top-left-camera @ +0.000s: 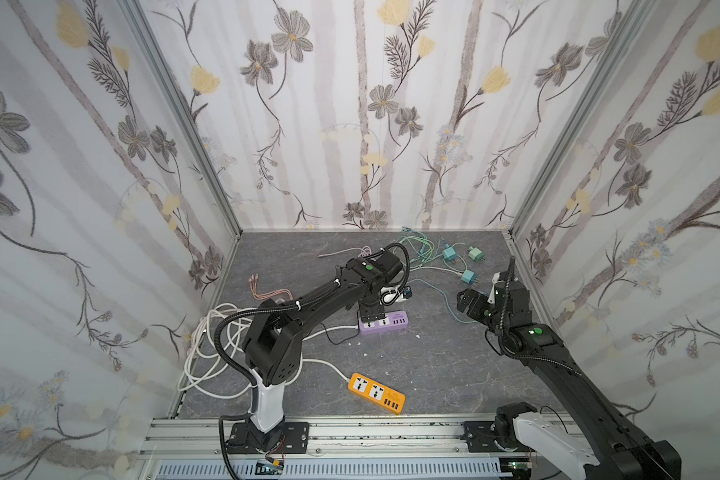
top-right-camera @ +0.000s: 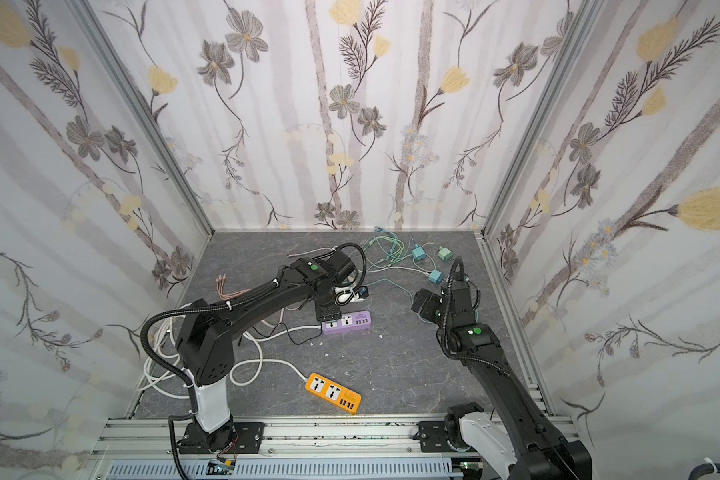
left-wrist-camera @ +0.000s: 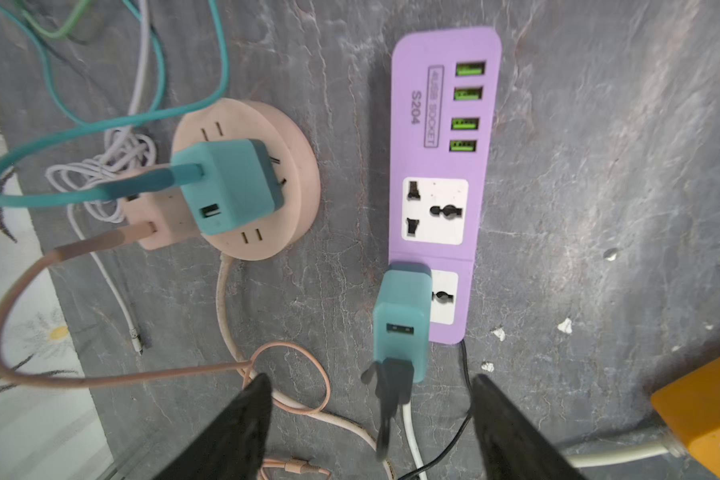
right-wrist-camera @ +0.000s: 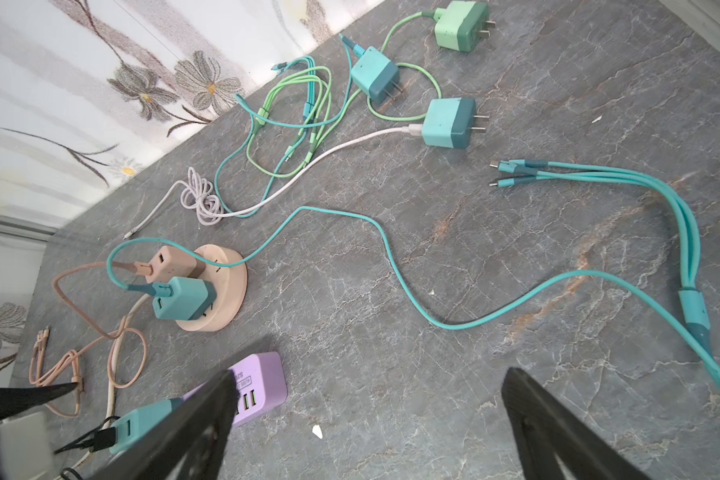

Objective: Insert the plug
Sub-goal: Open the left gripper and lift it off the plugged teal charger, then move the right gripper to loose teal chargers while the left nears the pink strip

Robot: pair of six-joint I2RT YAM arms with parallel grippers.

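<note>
The teal plug (left-wrist-camera: 400, 320) stands in the end socket of the purple power strip (left-wrist-camera: 441, 104), a blurred black connector (left-wrist-camera: 391, 384) in its lower port. My left gripper (left-wrist-camera: 371, 399) is open just behind the plug, both fingers apart from it with the black connector and its cable end between them. In both top views this gripper (top-left-camera: 370, 312) hangs over the strip's (top-left-camera: 391, 324) left end and hides the plug. My right gripper (right-wrist-camera: 371, 399) is open and empty above bare floor, to the right of the strip (right-wrist-camera: 262, 374); in a top view it (top-right-camera: 422, 301) hovers at mid right.
A round pink socket hub (left-wrist-camera: 242, 120) with a teal and a pink charger stands beside the strip. An orange power strip (top-left-camera: 376, 392) lies near the front. Loose teal (right-wrist-camera: 375, 75), (right-wrist-camera: 447, 122) and green (right-wrist-camera: 460, 25) chargers and tangled cables lie at the back right. White cords (top-left-camera: 208, 332) coil at the left.
</note>
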